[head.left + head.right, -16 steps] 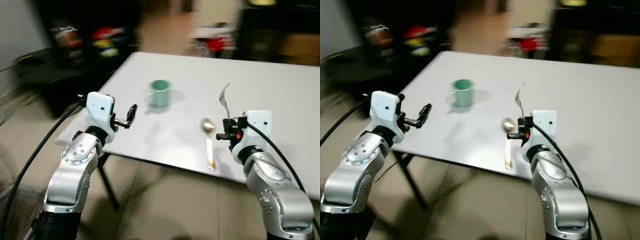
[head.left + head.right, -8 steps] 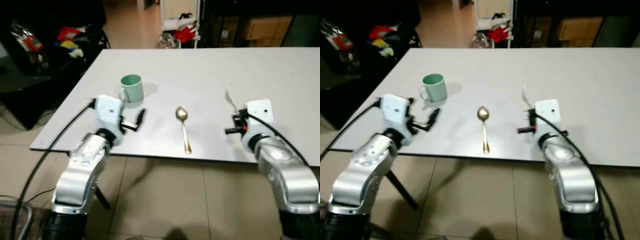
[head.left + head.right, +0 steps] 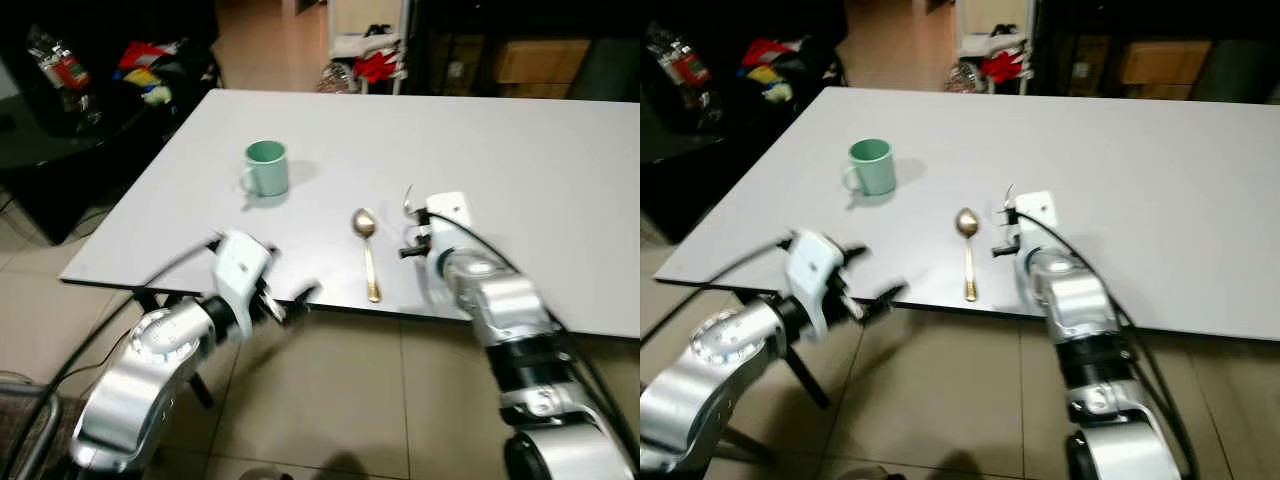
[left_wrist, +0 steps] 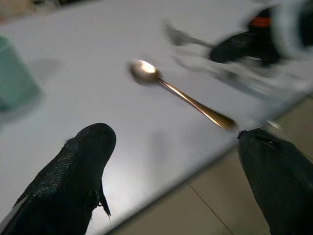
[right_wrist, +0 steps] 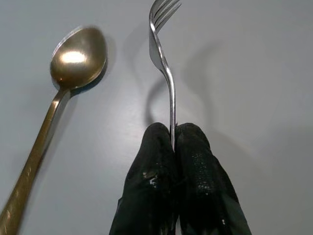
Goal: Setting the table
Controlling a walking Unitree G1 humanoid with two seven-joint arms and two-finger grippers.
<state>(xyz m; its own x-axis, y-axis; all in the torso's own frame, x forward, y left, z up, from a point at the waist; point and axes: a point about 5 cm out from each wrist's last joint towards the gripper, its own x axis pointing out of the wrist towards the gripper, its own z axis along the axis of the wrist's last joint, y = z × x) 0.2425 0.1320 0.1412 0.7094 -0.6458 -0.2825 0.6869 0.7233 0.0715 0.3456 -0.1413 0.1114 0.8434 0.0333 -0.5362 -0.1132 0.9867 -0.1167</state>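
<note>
The right gripper [image 5: 173,142], pinched tight on one fork [image 5: 164,58], hovers over the white table [image 3: 560,170] near its front edge, just beside one gold spoon [image 3: 367,250]. One green mug [image 3: 266,168] stands well apart. The left gripper [image 3: 290,303], fingers spread, hangs off the table edge.

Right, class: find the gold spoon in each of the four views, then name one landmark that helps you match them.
Left eye view: spoon at the table's near edge, beside the right gripper.
Right eye view: same place.
Left wrist view: beyond the open fingers.
Right wrist view: beside the fork.
Shared landmark: the held fork.
</note>
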